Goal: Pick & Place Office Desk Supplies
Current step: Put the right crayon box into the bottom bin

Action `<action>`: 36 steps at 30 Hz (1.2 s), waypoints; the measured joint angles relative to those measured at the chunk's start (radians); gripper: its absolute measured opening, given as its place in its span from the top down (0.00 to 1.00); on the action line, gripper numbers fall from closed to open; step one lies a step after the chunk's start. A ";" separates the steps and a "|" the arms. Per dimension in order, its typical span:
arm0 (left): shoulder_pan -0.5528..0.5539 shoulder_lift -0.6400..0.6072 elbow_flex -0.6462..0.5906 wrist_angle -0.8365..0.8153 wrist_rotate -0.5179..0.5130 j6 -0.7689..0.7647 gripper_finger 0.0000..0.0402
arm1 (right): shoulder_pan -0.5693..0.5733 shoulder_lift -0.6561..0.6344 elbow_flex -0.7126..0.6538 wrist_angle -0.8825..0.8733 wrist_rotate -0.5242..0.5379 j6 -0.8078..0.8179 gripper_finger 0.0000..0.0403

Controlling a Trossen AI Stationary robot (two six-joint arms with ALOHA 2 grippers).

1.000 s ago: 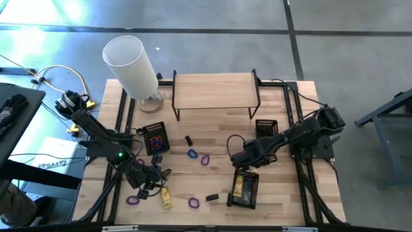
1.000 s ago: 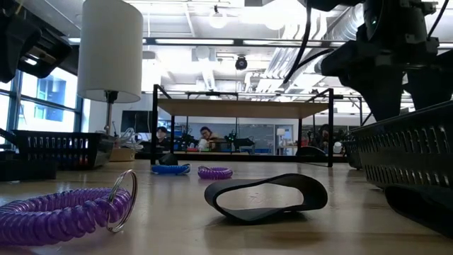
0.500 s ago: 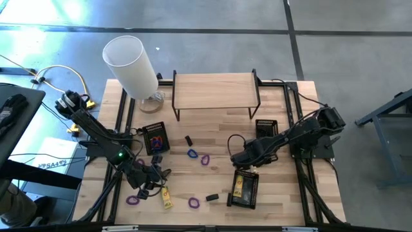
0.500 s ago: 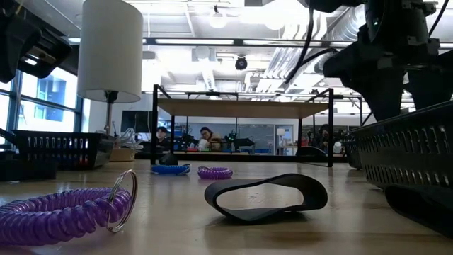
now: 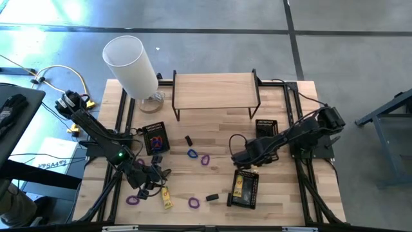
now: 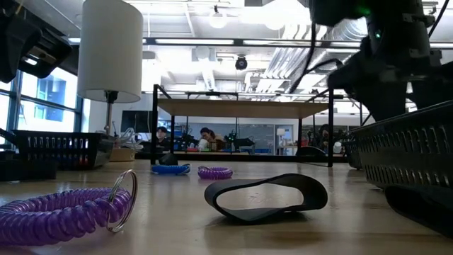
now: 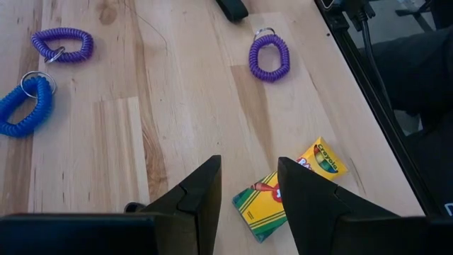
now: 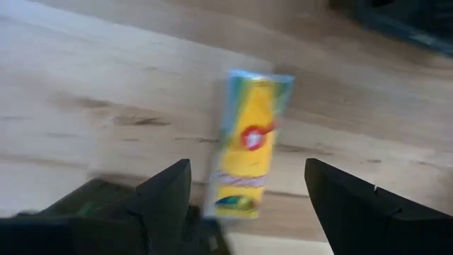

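Yellow crayon box [image 8: 246,145] unmoved beneath barely-shifted right gripper [image 8: 244,185]

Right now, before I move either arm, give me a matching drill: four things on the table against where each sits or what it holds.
Things:
1. left tray
2. right tray
3. blue loop
4. cylinder

Place or state:
A. holds a yellow box
B. stands at the table's far left corner
C. holds red and blue items
D. lies mid-table beside a purple loop

Pairs: 1-C, 2-A, 3-D, 4-B
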 joint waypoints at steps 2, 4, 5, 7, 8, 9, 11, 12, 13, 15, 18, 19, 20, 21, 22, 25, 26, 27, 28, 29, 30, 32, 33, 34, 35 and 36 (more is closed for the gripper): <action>0.000 0.000 0.000 0.000 0.000 0.000 0.67 | 0.000 0.000 -0.021 0.011 -0.004 0.001 0.34; 0.000 0.000 0.000 0.000 0.000 0.000 0.67 | 0.000 0.000 -0.039 0.049 -0.004 0.000 0.34; 0.000 0.000 0.000 0.000 0.000 0.000 0.67 | 0.000 0.000 -0.049 0.070 -0.007 0.000 0.34; 0.000 0.000 0.000 0.000 0.000 0.000 0.67 | 0.000 0.000 -0.071 0.107 -0.011 0.000 0.34; 0.000 0.000 0.000 0.000 0.000 0.000 0.67 | 0.000 0.000 -0.080 0.121 -0.013 0.000 0.34; 0.000 0.000 0.000 0.000 0.000 0.000 0.67 | 0.000 0.000 -0.090 0.134 -0.016 0.000 0.34; 0.000 0.000 0.000 0.000 0.000 0.000 0.67 | 0.000 0.000 -0.104 0.156 -0.017 0.000 0.34; 0.000 0.000 0.000 0.000 0.000 0.000 0.67 | 0.000 0.000 -0.111 0.161 -0.018 0.000 0.34; 0.000 0.000 0.000 0.000 0.000 0.000 0.67 | 0.000 0.000 -0.114 0.163 -0.016 0.000 0.34; 0.000 0.000 0.000 0.000 0.000 0.000 0.67 | 0.000 0.000 -0.124 0.171 -0.007 0.000 0.34; 0.000 0.000 0.000 0.000 0.000 0.000 0.67 | 0.000 0.000 -0.143 0.212 -0.002 -0.011 0.34; 0.000 0.000 0.000 0.000 0.000 0.000 0.67 | 0.000 0.000 -0.151 0.235 -0.002 -0.019 0.34; 0.000 0.000 0.000 0.000 0.000 0.000 0.67 | 0.000 0.000 -0.163 0.254 -0.001 -0.023 0.34; 0.000 0.000 0.000 0.000 0.000 0.000 0.67 | 0.000 0.000 -0.175 0.272 -0.003 -0.023 0.34; 0.000 0.000 0.000 0.000 0.000 0.000 0.67 | 0.000 -0.001 -0.185 0.291 -0.005 -0.023 0.34; 0.000 0.000 0.000 0.000 0.000 0.000 0.67 | 0.000 -0.005 -0.205 0.324 -0.010 -0.022 0.34; 0.000 0.000 0.000 0.000 0.000 0.000 0.67 | 0.000 -0.005 -0.205 0.325 -0.011 -0.022 0.35; 0.000 0.000 0.000 0.000 0.000 0.000 0.67 | 0.000 -0.005 -0.205 0.325 -0.013 -0.023 0.35; 0.000 0.000 0.000 0.000 0.000 0.000 0.67 | 0.000 -0.005 -0.206 0.325 -0.015 -0.023 0.36; 0.000 0.000 0.000 0.000 0.000 0.000 0.67 | 0.000 -0.004 -0.206 0.325 -0.018 -0.024 0.38; 0.000 0.000 0.000 0.000 0.001 0.000 0.67 | -0.001 -0.004 -0.206 0.325 -0.021 -0.026 0.40; 0.000 0.000 0.000 0.000 0.000 0.000 0.67 | -0.001 -0.004 -0.207 0.325 -0.028 -0.026 0.44; 0.000 0.000 0.000 0.000 0.001 0.000 0.67 | -0.001 -0.003 -0.207 0.325 -0.030 -0.028 0.46; 0.000 0.000 0.000 0.000 0.000 -0.002 0.67 | -0.001 -0.003 -0.207 0.325 -0.030 -0.034 0.48; 0.000 0.000 0.000 0.000 0.001 -0.005 0.67 | -0.001 -0.003 -0.207 0.325 -0.031 -0.045 0.50; 0.000 0.000 0.000 0.000 0.001 -0.005 0.67 | -0.001 -0.003 -0.208 0.326 -0.032 -0.052 0.53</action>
